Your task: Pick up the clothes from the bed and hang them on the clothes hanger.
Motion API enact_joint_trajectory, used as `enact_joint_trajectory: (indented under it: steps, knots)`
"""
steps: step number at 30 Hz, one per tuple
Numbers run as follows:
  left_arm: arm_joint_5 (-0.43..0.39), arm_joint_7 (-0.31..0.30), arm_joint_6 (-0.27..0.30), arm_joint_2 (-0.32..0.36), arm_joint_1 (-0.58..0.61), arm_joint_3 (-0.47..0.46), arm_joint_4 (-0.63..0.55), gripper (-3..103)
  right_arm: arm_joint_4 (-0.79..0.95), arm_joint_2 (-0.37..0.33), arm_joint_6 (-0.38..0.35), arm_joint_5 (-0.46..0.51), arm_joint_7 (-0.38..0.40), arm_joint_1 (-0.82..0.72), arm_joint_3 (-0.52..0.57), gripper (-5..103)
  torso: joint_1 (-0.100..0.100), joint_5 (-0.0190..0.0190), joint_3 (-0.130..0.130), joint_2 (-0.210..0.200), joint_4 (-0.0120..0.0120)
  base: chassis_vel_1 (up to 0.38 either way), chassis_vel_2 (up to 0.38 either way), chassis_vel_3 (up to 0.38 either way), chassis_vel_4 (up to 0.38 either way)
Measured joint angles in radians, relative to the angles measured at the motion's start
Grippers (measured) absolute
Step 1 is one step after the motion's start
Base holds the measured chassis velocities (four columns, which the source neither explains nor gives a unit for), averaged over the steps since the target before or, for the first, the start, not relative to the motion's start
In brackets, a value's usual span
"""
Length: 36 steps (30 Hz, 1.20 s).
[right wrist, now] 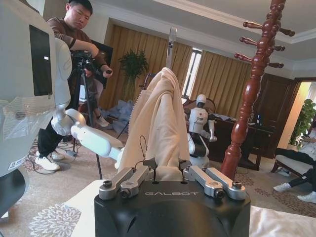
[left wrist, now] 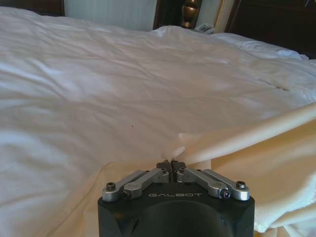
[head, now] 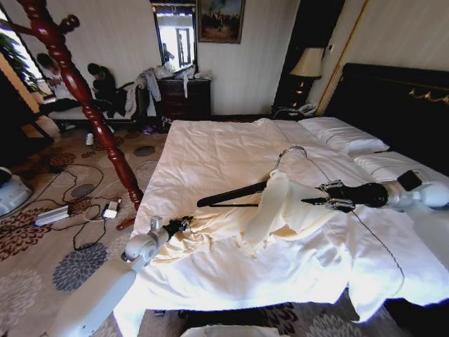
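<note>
**Two arms, one garment, on the bed**

The bed [head: 210,161] carries a white duvet crossed by a thin dark stitched line, with white pillows [head: 344,133] against a black headboard [head: 400,105]. A cream garment [head: 280,210] lies near the foot of the bed, partly draped over a black hanger [head: 231,194] whose silver hook [head: 289,152] points toward the pillows.

The left gripper [head: 184,224] sits low at the near left edge of the bed. In the left wrist view its jaws are pressed together on a pinched fold of the cream cloth [left wrist: 247,148], with the duvet [left wrist: 123,84] spread beyond.

The right gripper [head: 312,201] reaches in from the right, level with the garment. In the right wrist view its jaws are partly open at the base of the draped cloth [right wrist: 158,123]; whether they grip the hanger bar, the fabric or both cannot be told. The hook [right wrist: 171,47] rises above the cloth there.

A dark red wooden coat stand [head: 84,91] is on the carpet left of the bed.
</note>
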Motion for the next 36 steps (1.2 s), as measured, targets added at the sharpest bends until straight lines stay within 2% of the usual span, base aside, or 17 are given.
enact_joint_trajectory:
  steps: [5,9,14,15,16,20,21,24,26,28,30,31,33,34,35,36]
  knots:
    - [0.002,0.002,-0.025,-0.011,-0.018,-0.001,0.013,0,-0.002,-0.004,0.000,0.001,0.002,-0.001,0.000,19,0.000,-0.0001,0.000,0.000,0.0001,0.000,0.000,0.000,0.000]
    - [-0.046,-0.012,-0.048,-0.022,-0.067,-0.023,0.014,0,-0.015,-0.006,0.000,0.004,0.009,-0.006,0.000,19,0.000,-0.0002,0.000,0.000,0.0001,0.000,0.000,0.000,0.000]
    - [-0.196,-0.056,-0.071,-0.010,-0.237,-0.066,0.011,0,-0.066,-0.002,0.000,0.009,0.026,-0.002,-0.015,19,0.000,-0.0001,0.000,0.000,-0.0002,0.000,0.000,0.000,0.000]
    - [-0.196,-0.056,-0.071,-0.010,-0.237,-0.066,0.011,0,-0.066,-0.002,0.000,0.009,0.026,-0.002,-0.015,19,0.000,-0.0001,0.000,0.000,-0.0002,0.000,0.000,0.000,0.000]
    - [-0.230,-0.064,-0.074,-0.005,-0.272,-0.075,0.006,0,-0.076,0.000,0.000,0.011,0.033,0.003,-0.018,19,0.000,0.0001,0.000,0.000,-0.0002,0.000,0.000,0.000,0.000]
    - [-0.349,-0.076,-0.091,0.029,-0.426,-0.101,-0.041,0,-0.119,0.006,-0.002,0.077,0.096,0.047,-0.039,19,0.000,0.0002,0.000,0.000,-0.0003,0.000,0.000,0.000,0.000]
    - [-0.349,-0.076,-0.091,0.029,-0.426,-0.101,-0.041,0,-0.119,0.006,-0.002,0.077,0.096,0.047,-0.039,19,0.000,0.0002,0.000,0.000,-0.0003,0.000,0.000,0.000,0.000]
    - [-0.370,-0.045,-0.100,0.078,-0.434,-0.118,-0.137,0,-0.139,0.008,-0.004,0.105,0.119,0.076,-0.043,19,0.000,0.0003,0.000,0.000,0.0001,0.000,0.000,0.000,0.000]
    - [-0.363,-0.038,-0.101,0.097,-0.406,-0.115,-0.172,0,-0.138,0.008,-0.004,0.105,0.120,0.073,-0.043,19,0.000,0.0002,0.000,0.000,0.0001,0.000,0.000,0.000,0.000]
    - [-0.306,-0.033,-0.101,0.122,-0.318,-0.095,-0.224,0,-0.129,0.013,-0.002,0.099,0.119,0.049,-0.038,19,0.000,0.0000,0.000,0.000,0.0002,0.000,0.000,0.000,0.000]
    - [-0.189,-0.035,-0.098,0.129,-0.180,-0.072,-0.253,0,-0.115,0.026,0.004,0.078,0.118,0.018,-0.034,19,0.000,-0.0003,0.000,0.000,-0.0002,0.000,0.000,0.000,0.000]
    - [-0.189,-0.035,-0.098,0.129,-0.180,-0.072,-0.253,0,-0.115,0.026,0.004,0.078,0.118,0.018,-0.034,19,0.000,-0.0003,0.000,0.000,-0.0002,0.000,0.000,0.000,0.000]
    - [-0.043,-0.050,-0.081,0.124,-0.034,-0.057,-0.260,0,-0.099,0.037,0.013,0.051,0.117,-0.018,-0.033,19,0.000,-0.0002,0.000,0.000,0.0006,0.000,0.000,0.000,0.000]
    - [-0.043,-0.050,-0.081,0.124,-0.034,-0.057,-0.260,0,-0.099,0.037,0.013,0.051,0.117,-0.018,-0.033,19,0.000,-0.0002,0.000,0.000,0.0006,0.000,0.000,0.000,0.000]
    - [0.020,-0.073,-0.064,0.120,0.038,-0.052,-0.270,0,-0.087,0.041,0.019,0.033,0.114,-0.041,-0.033,19,0.000,-0.0004,0.000,0.000,0.0006,0.000,0.000,0.000,0.000]
    - [0.049,-0.094,-0.044,0.119,0.088,-0.051,-0.283,0,-0.079,0.044,0.022,0.020,0.110,-0.052,-0.033,19,0.000,-0.0003,0.000,0.000,0.0002,0.000,0.000,0.000,0.000]
